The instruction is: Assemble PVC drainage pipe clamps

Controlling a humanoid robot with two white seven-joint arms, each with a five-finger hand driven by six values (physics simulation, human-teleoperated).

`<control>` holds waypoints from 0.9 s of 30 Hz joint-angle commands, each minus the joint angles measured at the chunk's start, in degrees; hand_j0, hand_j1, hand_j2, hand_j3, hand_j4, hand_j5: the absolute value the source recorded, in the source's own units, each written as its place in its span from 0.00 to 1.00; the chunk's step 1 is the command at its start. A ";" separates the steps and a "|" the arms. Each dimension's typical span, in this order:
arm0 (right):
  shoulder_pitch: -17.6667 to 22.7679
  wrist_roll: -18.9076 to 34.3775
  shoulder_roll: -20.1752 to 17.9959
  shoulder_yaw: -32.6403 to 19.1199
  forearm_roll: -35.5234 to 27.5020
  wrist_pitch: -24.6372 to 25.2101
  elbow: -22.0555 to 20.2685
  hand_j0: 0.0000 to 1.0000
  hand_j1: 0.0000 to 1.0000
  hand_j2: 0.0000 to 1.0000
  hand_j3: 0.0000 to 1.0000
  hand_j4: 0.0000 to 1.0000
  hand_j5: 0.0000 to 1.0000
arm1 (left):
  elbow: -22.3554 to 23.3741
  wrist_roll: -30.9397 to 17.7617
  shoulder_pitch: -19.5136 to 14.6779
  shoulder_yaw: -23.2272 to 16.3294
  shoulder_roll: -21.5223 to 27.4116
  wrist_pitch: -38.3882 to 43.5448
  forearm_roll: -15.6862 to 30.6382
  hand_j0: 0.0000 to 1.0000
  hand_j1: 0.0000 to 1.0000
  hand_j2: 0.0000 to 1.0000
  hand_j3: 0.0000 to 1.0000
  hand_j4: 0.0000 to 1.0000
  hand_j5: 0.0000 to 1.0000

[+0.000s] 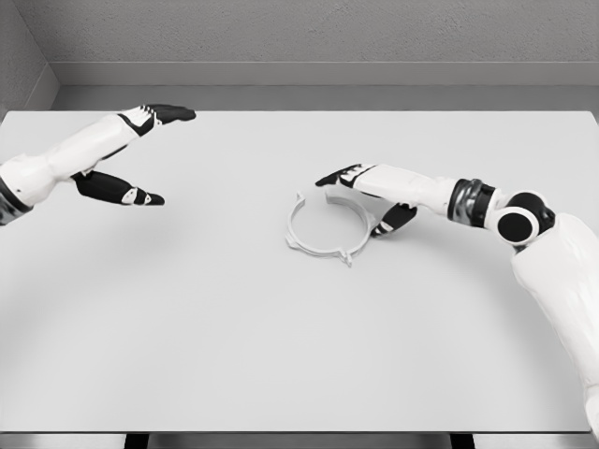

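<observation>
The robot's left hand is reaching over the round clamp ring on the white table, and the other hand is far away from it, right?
Not quite. The head view shows the right hand reaching over the clamp ring on the white table. The left hand is the one far away, with open fingers holding nothing.

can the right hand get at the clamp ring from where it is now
Probably yes. The right hand is open and hovers at the clamp ring's far right edge, with nothing on the table between them.
</observation>
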 commanded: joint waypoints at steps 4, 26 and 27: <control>-0.09 -0.02 0.37 0.02 -0.10 0.15 -0.01 1.00 1.00 1.00 1.00 1.00 1.00 | -0.11 0.03 0.00 0.10 0.04 0.15 0.69 1.00 1.00 1.00 1.00 1.00 1.00; -0.26 -0.02 0.63 -0.41 -0.01 0.15 -0.01 1.00 1.00 1.00 1.00 1.00 1.00 | -0.37 0.03 0.09 0.54 -0.05 0.15 1.48 1.00 1.00 1.00 1.00 1.00 1.00; -0.70 -0.02 0.37 -0.50 -0.01 0.15 -0.01 1.00 1.00 1.00 1.00 1.00 1.00 | -0.37 0.03 0.00 0.54 -0.05 0.15 1.48 1.00 1.00 1.00 1.00 1.00 1.00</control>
